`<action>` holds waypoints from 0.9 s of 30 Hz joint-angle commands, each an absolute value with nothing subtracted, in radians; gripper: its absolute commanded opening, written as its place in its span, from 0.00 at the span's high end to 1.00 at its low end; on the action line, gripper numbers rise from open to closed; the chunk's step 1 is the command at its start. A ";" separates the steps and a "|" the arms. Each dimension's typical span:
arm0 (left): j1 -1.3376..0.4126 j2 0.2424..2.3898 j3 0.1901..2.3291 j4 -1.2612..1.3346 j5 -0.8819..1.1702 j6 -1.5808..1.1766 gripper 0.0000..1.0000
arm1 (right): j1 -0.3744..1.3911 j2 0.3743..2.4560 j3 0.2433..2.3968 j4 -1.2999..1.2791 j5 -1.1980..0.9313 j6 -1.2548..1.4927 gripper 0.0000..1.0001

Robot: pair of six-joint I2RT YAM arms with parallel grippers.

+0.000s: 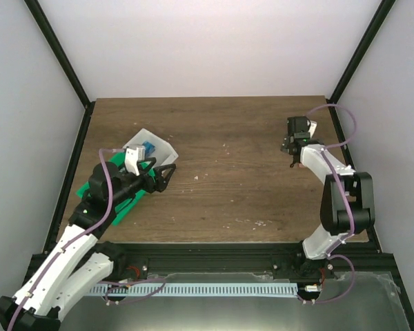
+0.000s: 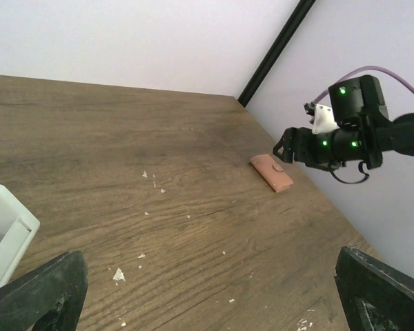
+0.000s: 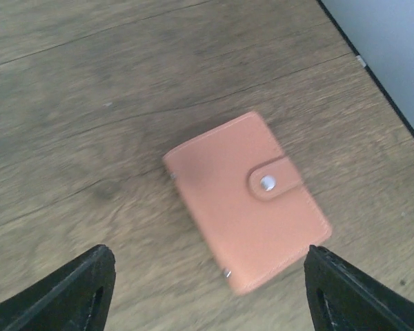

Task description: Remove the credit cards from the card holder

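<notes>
The card holder (image 3: 248, 207) lies flat on the wooden table near its right edge. It is a salmon-orange wallet, folded shut with its snap tab fastened. The credit cards are hidden from view. My right gripper (image 3: 208, 267) hovers just above the holder, open, one finger at each side of its near end and not touching it. The left wrist view shows the holder (image 2: 272, 172) with the right gripper (image 2: 290, 146) directly over it. My left gripper (image 2: 208, 279) is open and empty, high over the table's left side, far from the holder.
A white tray (image 1: 160, 147) with a small blue item in it sits at the left, beside a green tray (image 1: 124, 203) under the left arm. The black frame post and the wall stand close behind the right gripper (image 1: 294, 145).
</notes>
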State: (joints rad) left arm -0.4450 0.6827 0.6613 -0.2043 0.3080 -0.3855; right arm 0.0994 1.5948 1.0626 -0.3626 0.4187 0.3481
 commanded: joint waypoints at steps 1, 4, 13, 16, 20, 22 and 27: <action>-0.452 0.663 0.651 -0.211 0.301 -0.344 0.00 | 0.000 1.684 1.157 -0.310 0.400 0.342 0.25; -0.458 0.646 0.654 -0.230 0.276 -0.331 0.00 | -0.066 1.741 1.184 -0.267 0.347 0.351 0.26; -0.463 0.627 0.647 -0.236 0.270 -0.326 0.00 | -0.217 1.885 1.272 -0.256 0.126 0.403 0.22; -0.463 0.626 0.647 -0.242 0.256 -0.326 0.00 | -0.232 1.910 1.274 -0.242 0.083 0.409 0.18; -0.463 0.615 0.641 -0.246 0.254 -0.328 0.00 | -0.239 1.957 1.299 -0.239 0.007 0.395 0.16; -0.463 0.617 0.640 -0.245 0.256 -0.329 0.00 | -0.239 1.983 1.325 -0.255 -0.019 0.385 0.15; -0.463 0.614 0.641 -0.246 0.253 -0.327 0.00 | -0.239 2.015 1.329 -0.255 -0.046 0.342 0.18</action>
State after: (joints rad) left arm -0.4591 0.6258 0.6506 -0.2428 0.2626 -0.3382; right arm -0.2321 1.9984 1.2953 -0.2554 0.0006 0.3824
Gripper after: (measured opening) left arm 0.997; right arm 0.836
